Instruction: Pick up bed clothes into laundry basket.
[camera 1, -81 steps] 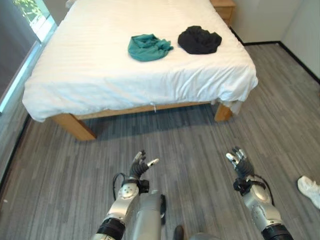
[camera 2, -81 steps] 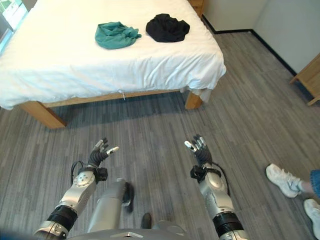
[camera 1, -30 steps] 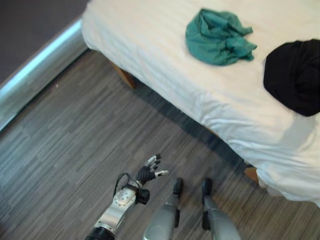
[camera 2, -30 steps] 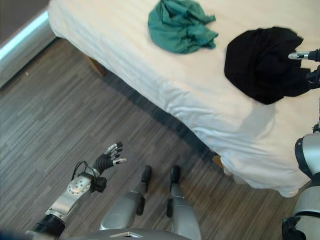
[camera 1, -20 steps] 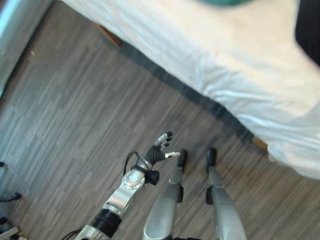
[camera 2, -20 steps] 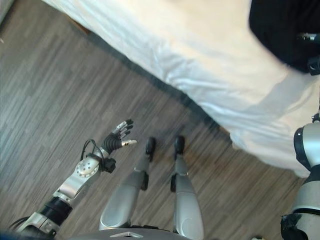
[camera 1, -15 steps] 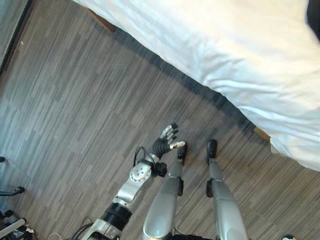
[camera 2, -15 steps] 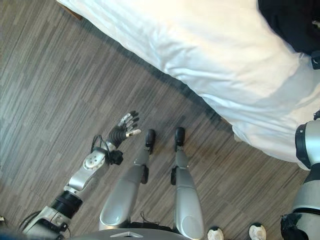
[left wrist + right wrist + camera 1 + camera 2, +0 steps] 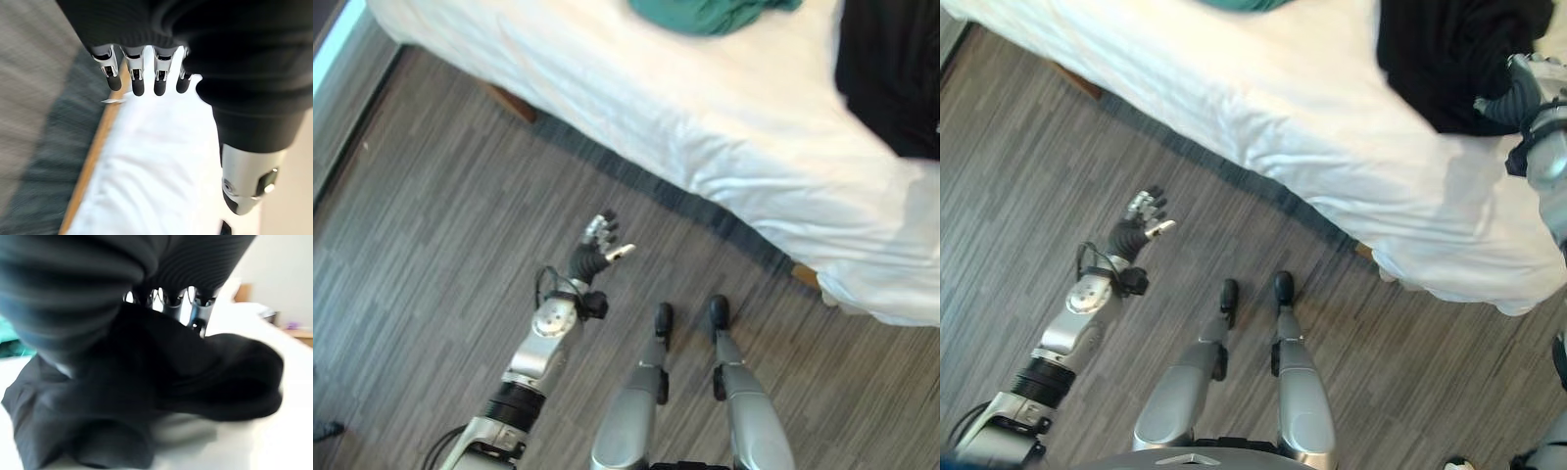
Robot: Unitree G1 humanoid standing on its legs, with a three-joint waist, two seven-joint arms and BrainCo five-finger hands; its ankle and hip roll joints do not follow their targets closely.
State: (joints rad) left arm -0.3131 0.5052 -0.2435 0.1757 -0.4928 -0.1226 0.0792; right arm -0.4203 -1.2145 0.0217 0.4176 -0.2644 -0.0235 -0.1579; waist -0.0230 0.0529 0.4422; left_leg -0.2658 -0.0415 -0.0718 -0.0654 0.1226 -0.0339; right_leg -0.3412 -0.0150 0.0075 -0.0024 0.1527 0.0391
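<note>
A crumpled black garment lies on the white bed near its corner. My right hand is at the garment's right edge, and its wrist view shows the black cloth bunched up right against the hand. A teal garment lies further along the bed, with a sliver of it beside the black one. My left hand hangs open over the floor, away from the bed, holding nothing; its straight fingers point toward the bed's edge.
The bed's white sheet hangs over its side, and a wooden leg stands under the left part. Grey wood-plank floor spreads in front of the bed.
The camera has swung, so the whole view has shifted. My right hand now is closing on the black garment's edge. My left hand stays raised and open over the floor.
</note>
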